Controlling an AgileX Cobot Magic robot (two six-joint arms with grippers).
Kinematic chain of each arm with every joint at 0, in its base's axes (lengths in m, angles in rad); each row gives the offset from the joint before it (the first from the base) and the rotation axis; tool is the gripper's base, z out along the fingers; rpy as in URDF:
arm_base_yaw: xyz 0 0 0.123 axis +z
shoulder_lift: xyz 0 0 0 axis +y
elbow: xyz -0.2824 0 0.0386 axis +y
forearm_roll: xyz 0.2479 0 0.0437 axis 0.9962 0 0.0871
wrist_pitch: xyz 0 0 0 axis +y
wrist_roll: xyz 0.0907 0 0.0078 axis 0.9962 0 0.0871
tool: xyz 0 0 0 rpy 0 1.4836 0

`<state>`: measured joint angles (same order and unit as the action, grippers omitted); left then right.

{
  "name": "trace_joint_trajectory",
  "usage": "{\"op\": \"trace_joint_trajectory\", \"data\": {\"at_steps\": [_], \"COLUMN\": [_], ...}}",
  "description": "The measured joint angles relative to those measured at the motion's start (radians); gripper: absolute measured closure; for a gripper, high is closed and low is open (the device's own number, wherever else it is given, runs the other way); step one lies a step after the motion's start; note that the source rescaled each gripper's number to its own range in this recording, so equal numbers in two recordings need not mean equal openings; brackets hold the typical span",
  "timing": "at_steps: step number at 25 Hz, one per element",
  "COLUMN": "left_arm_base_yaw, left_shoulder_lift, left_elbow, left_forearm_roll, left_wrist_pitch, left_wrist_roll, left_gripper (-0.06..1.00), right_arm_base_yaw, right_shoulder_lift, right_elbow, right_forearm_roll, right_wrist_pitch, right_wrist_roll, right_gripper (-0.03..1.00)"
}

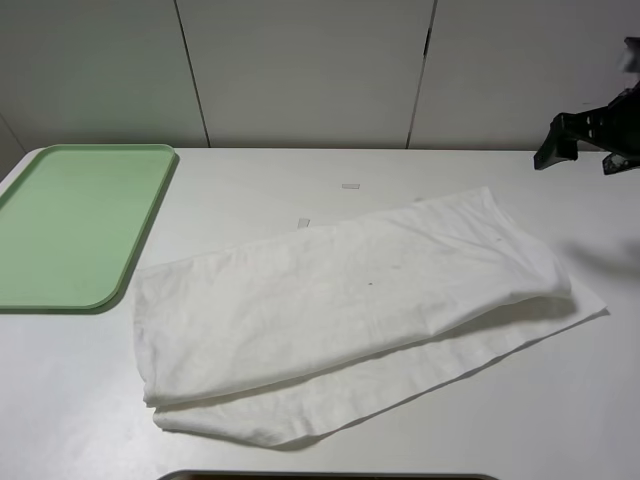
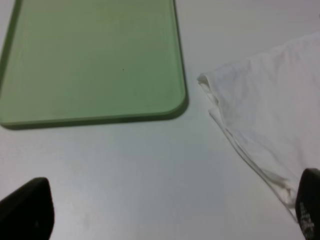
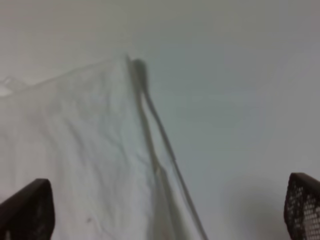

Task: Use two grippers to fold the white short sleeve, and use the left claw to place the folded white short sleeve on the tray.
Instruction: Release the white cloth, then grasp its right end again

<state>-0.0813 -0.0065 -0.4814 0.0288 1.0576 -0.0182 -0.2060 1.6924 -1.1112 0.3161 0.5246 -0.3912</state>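
Observation:
The white short sleeve (image 1: 350,295) lies folded lengthwise across the middle of the table, wrinkled, its lower layer showing along the near edge. The light green tray (image 1: 70,225) lies empty at the far left. My right gripper (image 1: 585,150) hovers open above the table at the back right, beyond the shirt's right end. In the right wrist view it (image 3: 165,210) is open and empty over the shirt's edge (image 3: 75,150). My left gripper (image 2: 170,215) is open and empty above bare table between the tray (image 2: 95,60) and the shirt's left corner (image 2: 265,125). It is out of the high view.
Two small pale tape strips (image 1: 350,186) (image 1: 303,222) lie on the table behind the shirt. A dark edge (image 1: 330,476) runs along the table's front. White wall panels stand behind the table.

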Motion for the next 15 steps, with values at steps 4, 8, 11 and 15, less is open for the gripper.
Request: {"op": "trace_joint_trajectory", "data": {"at_steps": [4, 8, 11, 15], "left_arm_base_yaw": [0.0, 0.0, 0.0, 0.0], "left_shoulder_lift": [0.0, 0.0, 0.0, 0.0], "left_elbow": [0.0, 0.0, 0.0, 0.0], "left_forearm_roll": [0.0, 0.0, 0.0, 0.0], "left_wrist_pitch": [0.0, 0.0, 0.0, 0.0], "left_wrist_roll": [0.0, 0.0, 0.0, 0.0], "left_gripper": [-0.02, -0.02, -0.02, -0.02], "right_arm_base_yaw": [0.0, 0.0, 0.0, 0.0], "right_shoulder_lift": [0.103, 0.133, 0.166, 0.192], "right_elbow": [-0.092, -0.103, -0.108, -0.108], "right_forearm_roll": [0.046, 0.039, -0.031, -0.062], "right_wrist_pitch": [0.086, 0.086, 0.076, 0.074], "right_wrist_roll": [-0.089, -0.091, -0.094, -0.103], "right_gripper": [-0.03, -0.03, -0.03, -0.03]}}
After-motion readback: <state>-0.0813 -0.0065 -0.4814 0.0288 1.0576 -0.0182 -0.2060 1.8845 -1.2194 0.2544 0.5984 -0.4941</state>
